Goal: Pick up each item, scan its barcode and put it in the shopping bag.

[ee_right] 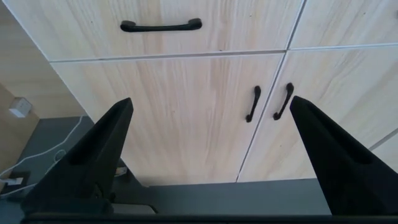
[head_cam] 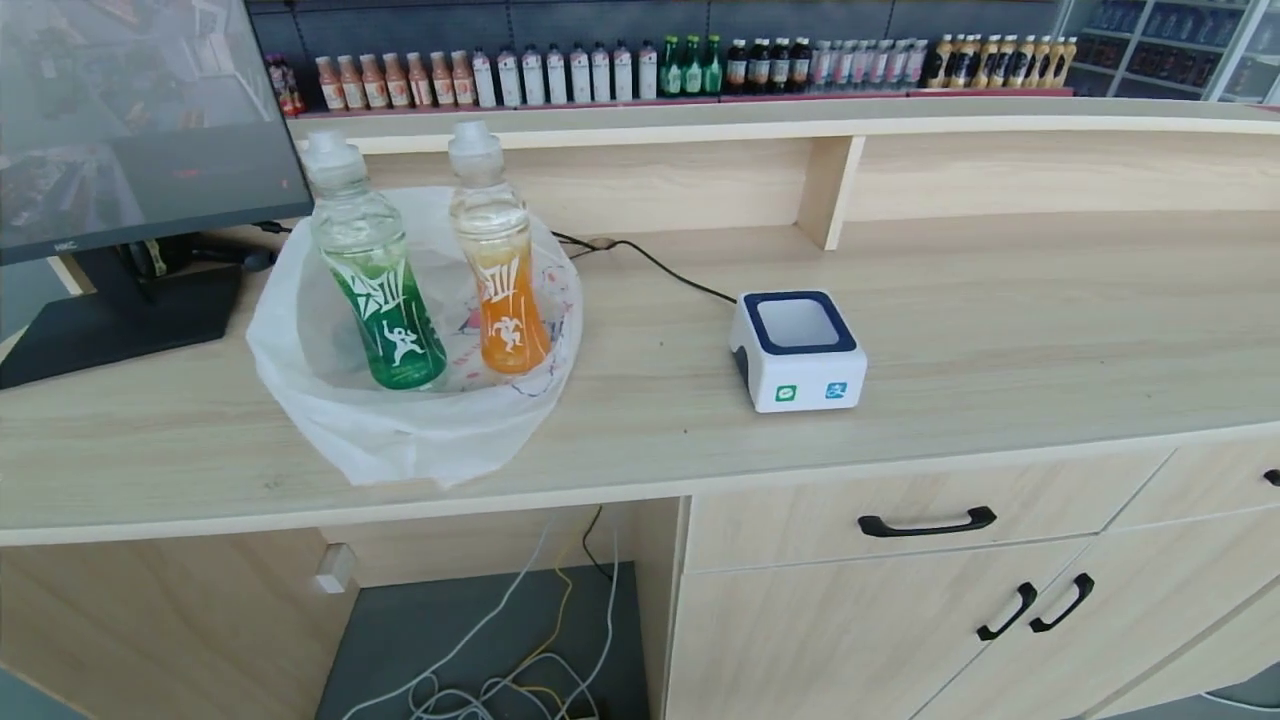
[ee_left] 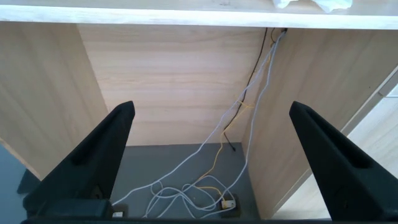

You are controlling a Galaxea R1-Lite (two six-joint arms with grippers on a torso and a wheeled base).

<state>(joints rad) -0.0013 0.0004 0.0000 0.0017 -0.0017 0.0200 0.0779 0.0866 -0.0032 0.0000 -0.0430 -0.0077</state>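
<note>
- Head view is showing a green bottle [head_cam: 375,290] and an orange bottle [head_cam: 500,285] standing upright inside the shopping bag [head_cam: 400,445], left of the scanner [head_cam: 797,352], likely already packed.
- Left gripper [ee_left: 211,109] and right gripper [ee_right: 211,102] are hanging below the counter [head_cam: 1000,330], both spread wide, gripping nothing.

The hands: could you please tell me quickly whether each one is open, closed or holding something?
Left hand: open, holding nothing.
Right hand: open, holding nothing.

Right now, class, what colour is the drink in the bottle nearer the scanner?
Orange, in the bottle; best in head view.
</note>
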